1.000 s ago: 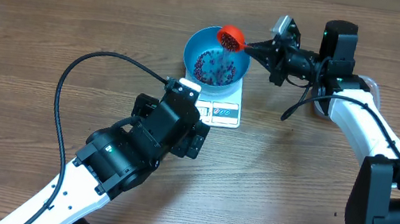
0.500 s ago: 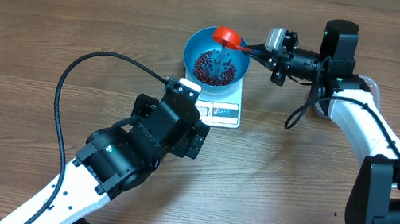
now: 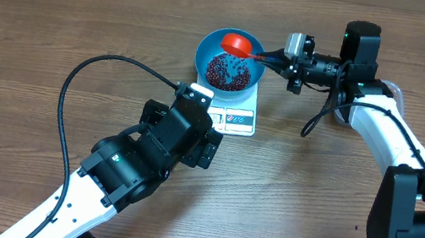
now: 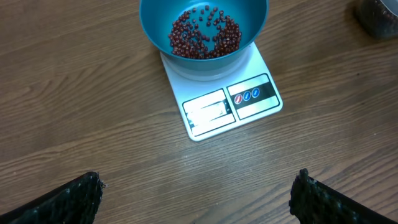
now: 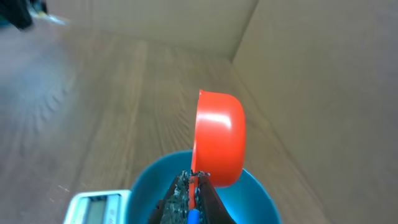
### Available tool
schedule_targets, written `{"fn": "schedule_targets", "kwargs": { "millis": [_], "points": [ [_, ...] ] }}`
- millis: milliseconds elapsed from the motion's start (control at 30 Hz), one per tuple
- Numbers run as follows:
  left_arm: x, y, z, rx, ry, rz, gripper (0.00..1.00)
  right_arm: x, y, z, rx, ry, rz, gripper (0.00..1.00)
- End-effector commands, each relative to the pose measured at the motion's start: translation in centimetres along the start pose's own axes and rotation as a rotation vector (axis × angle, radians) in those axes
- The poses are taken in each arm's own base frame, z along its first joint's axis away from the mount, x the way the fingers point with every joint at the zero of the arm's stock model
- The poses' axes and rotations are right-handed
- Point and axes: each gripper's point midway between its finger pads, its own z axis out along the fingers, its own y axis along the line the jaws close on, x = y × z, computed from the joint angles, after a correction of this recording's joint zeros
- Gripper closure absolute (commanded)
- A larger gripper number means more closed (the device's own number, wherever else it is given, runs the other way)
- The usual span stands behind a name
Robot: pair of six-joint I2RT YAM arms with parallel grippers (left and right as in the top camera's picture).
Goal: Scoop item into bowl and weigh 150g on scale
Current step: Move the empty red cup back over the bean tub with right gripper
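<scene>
On the scale, the blue bowl occupies the platform end, leaving the display panel and blue markings uncovered. Beans lie in a loose heap on the bowl's floor. Above the bowl's rim, on the side away from the scale's display, a red scoop hangs tipped on its side. The right gripper is clamped tight on the scoop's handle. The left gripper hovers over the bare table beyond the display end of the scale. Its fingers are spread wide, holding nothing and touching nothing.
</scene>
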Motion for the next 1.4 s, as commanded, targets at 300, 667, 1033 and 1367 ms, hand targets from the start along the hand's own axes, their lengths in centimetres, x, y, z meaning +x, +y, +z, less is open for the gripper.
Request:
{"fn": "schedule_targets", "kwargs": {
  "millis": [300, 667, 1033, 1367],
  "points": [
    [0.2, 0.4, 0.3, -0.013, 0.010, 0.004, 0.01, -0.4, -3.2, -4.3, 0.077, -0.068, 0.629, 0.96],
    [0.2, 0.4, 0.4, -0.014, 0.010, 0.005, 0.01, 3.3, -6.2, -9.1, 0.464, 0.089, 0.938, 0.96],
    [0.2, 0.3, 0.4, -0.013, 0.010, 0.005, 0.01, 0.8, -5.1, -19.0, 1.078, 0.381, 0.924, 0.96],
    [0.2, 0.4, 0.4, -0.013, 0.010, 0.005, 0.00, 4.8, -0.8, -24.8, 1.343, 0.725, 0.999, 0.96]
  ]
}}
